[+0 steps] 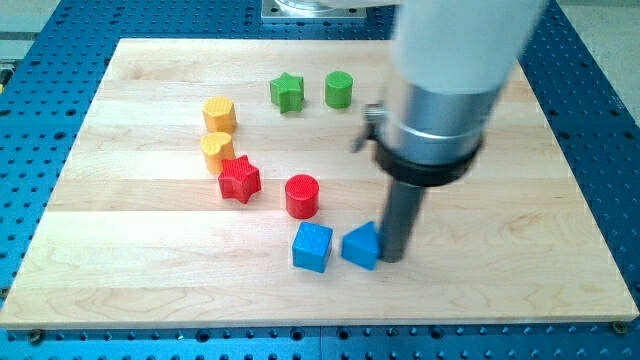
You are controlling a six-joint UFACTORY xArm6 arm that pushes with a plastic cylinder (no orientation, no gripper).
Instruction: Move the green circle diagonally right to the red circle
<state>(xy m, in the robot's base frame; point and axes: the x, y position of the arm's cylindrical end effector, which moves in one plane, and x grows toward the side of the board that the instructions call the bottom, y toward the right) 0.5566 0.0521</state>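
Observation:
The green circle stands near the view's top, right of the green star. The red circle stands near the board's middle, below and left of the green circle. My tip rests on the board at the right side of the blue triangle, touching or almost touching it. It is well below the green circle and right of the red circle. The arm's grey and white body hangs over the board's upper right.
A blue cube sits left of the blue triangle. A red star, a yellow heart and a yellow hexagon stand in a column left of the red circle. The wooden board lies on a blue perforated table.

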